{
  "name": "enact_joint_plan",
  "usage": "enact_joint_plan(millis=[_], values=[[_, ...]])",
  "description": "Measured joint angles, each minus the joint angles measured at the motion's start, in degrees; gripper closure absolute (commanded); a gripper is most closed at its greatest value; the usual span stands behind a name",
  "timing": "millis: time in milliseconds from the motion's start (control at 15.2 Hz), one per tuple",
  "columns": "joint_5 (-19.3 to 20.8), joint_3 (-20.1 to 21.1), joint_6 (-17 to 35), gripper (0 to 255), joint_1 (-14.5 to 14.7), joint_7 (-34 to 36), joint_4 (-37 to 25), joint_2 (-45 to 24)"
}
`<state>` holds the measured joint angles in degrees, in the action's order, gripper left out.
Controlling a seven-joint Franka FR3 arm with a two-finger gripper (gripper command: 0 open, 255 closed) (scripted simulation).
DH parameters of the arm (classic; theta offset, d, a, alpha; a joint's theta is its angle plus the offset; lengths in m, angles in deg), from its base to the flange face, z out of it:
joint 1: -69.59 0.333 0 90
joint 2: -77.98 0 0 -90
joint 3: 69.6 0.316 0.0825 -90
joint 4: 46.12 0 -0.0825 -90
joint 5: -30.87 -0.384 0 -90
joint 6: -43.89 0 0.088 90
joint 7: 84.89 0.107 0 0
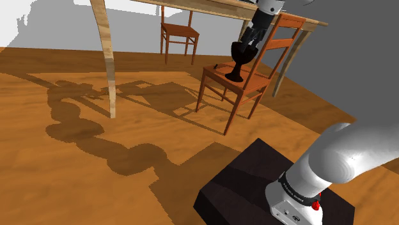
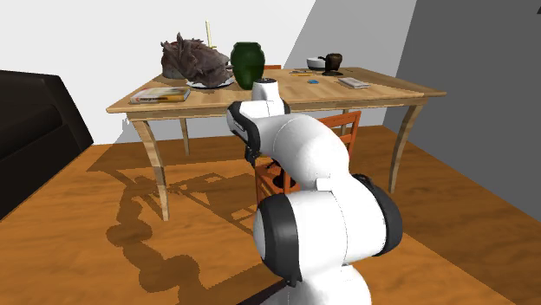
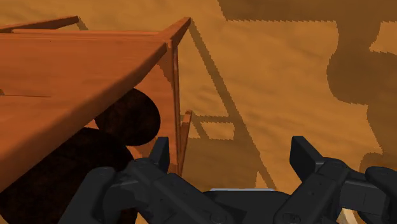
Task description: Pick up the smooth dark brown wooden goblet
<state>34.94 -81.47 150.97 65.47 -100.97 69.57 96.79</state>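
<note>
Finds the goblet (image 1: 236,61) upright on the chair (image 1: 252,83) seat by the worktop (image 1: 192,7). Leaves the tool (image 3: 232,153) spread and empty, goblet just outside one finger. Probably rigid, light, slick; suggests pinching the narrow stem.

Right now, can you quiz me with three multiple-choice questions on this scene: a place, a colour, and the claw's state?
1. Where does the dark goblet stand? A on the floor; B on a chair seat; C on a sofa.
2. What colour is the vase on the table? A green; B white; C blue.
3. How is the claw? A open; B shut on the goblet; C shut on nothing.
Answers: B, its base rests on the orange-brown seat; A, it is dark green; A, its fingers stand apart with nothing clasped between them.
</note>
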Motion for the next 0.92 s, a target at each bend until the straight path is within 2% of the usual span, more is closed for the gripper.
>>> enact_joint_plan(millis=[660, 924], values=[[-3.6, -5.3, -0.8, 0, -2.5, -8.1, -21.2, -19.7], [-3.8, -5.5, 1.4, 0, -2.7, -8.6, -20.1, -20.7]])
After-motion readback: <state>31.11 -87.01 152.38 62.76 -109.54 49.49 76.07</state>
